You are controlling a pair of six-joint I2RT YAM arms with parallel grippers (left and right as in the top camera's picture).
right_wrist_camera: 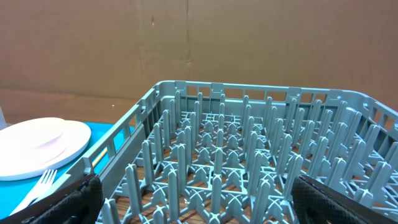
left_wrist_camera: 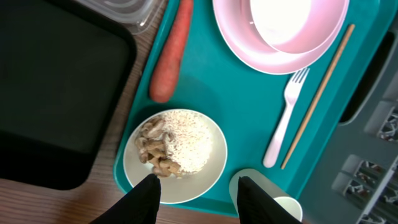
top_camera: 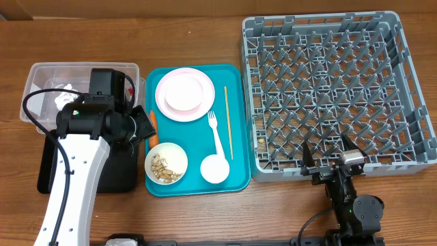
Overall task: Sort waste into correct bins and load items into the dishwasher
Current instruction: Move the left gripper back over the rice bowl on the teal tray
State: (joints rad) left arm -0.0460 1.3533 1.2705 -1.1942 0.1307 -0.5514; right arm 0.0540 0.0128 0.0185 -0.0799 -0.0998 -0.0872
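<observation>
Lower centre, the rice bowl (left_wrist_camera: 193, 185) is being hovered over by the half-spread, empty left gripper (left_wrist_camera: 198, 194). It is probably rigid, slick and spill-prone, best pinched at the rim. The right gripper (top_camera: 328, 152) is being held wide apart.

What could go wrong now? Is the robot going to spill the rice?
It might. The left gripper hovers open by the rim of the round white bowl of rice and scraps. A tilted grip there could spill food onto the teal plastic tray. Both fingers are well clear of the small white cup.
</observation>
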